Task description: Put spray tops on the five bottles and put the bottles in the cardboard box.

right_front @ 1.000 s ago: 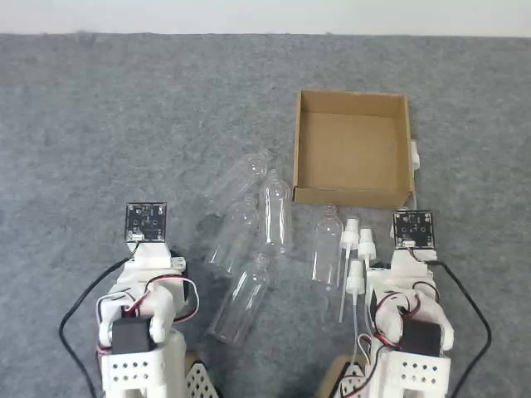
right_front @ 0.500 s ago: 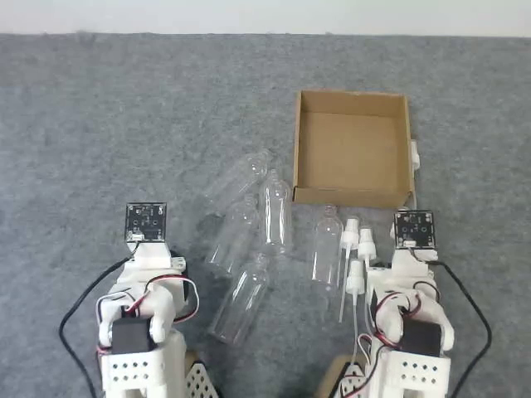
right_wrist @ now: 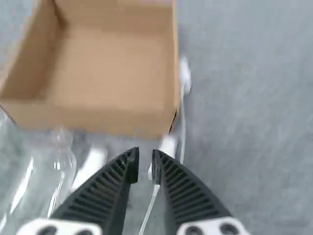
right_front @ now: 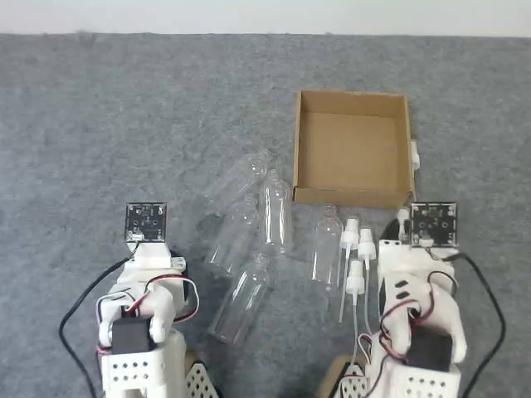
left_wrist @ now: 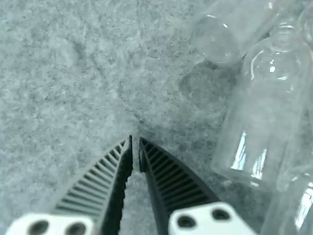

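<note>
Five clear bottles without tops lie on the grey carpet; one lies just left of three loose spray tops, the others cluster further left. The open cardboard box stands behind them, holding nothing. A fourth spray top lies by the box's front right corner and a fifth against its right wall. My left gripper is shut over bare carpet beside two bottles. Shut too, my right gripper hovers just short of a spray top and the box.
The left arm sits at the near left and the right arm at the near right. Open carpet stretches left of the bottles and right of the box. A bottle lies beside the right gripper.
The right arm has lifted and swung forward and a little right, towards the box's front right corner. The left arm, bottles and tops have not moved.
</note>
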You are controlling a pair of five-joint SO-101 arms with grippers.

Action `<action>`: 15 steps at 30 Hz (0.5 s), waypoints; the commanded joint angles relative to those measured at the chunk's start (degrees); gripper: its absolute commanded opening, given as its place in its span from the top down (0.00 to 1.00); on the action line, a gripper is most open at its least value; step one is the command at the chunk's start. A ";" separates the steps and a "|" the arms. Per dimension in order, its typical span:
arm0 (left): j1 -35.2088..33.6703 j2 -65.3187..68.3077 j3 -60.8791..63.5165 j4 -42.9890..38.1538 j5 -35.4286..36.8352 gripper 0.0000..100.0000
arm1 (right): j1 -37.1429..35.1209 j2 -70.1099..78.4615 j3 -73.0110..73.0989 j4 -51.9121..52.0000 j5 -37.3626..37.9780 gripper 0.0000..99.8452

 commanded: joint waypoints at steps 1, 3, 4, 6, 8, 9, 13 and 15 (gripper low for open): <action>0.18 -0.88 -0.40 0.35 0.00 0.98 | -0.04 -0.92 -7.47 1.63 2.55 0.98; 0.18 -0.88 -0.40 0.35 0.00 0.98 | 0.22 -0.84 -8.79 2.15 2.81 0.98; 0.18 -0.88 -0.40 0.35 0.00 0.98 | 0.40 -0.75 -9.23 2.15 2.81 0.98; 0.18 -0.88 -0.40 0.35 0.00 0.98 | 0.40 0.22 -10.37 2.07 2.81 0.98; 0.18 -0.88 -0.40 0.35 0.00 0.98 | 0.40 3.30 -12.40 2.07 2.81 0.98; 0.18 -0.88 -0.40 0.35 0.00 0.98 | 0.40 5.93 -13.80 2.07 2.81 0.98; 0.18 -0.88 -0.40 0.35 0.00 0.98 | 0.40 20.97 -20.92 2.33 3.52 0.97; 0.18 -0.88 -0.40 0.35 0.00 0.98 | 0.40 29.85 -25.23 4.44 5.45 0.94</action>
